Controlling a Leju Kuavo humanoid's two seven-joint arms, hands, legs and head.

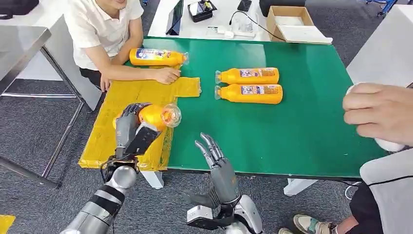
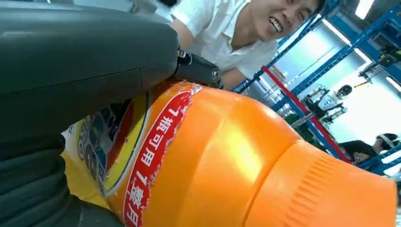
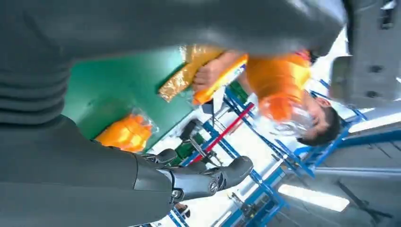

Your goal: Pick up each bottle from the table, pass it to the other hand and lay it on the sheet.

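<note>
My left hand [image 1: 130, 127] grips an orange bottle [image 1: 158, 116] above the yellow sheet [image 1: 124, 109], its clear-wrapped end pointing right; the left wrist view shows that bottle [image 2: 227, 161] close up against the hand [image 2: 71, 71]. My right hand [image 1: 216, 163] is open at the table's front edge, fingers pointing up, holding nothing; the right wrist view shows its fingers [image 3: 208, 177] spread. Two orange bottles [image 1: 248, 76] [image 1: 251, 93] lie side by side on the green table [image 1: 302, 122]. Another orange bottle [image 1: 156, 57] lies at the sheet's far end by a person's hand [image 1: 166, 75].
A person in a white shirt [image 1: 100, 29] leans on the table's far left corner. Another person's hand [image 1: 380, 112] holds a white object at the right edge. A cardboard box [image 1: 287, 22] and small devices stand on the white table behind.
</note>
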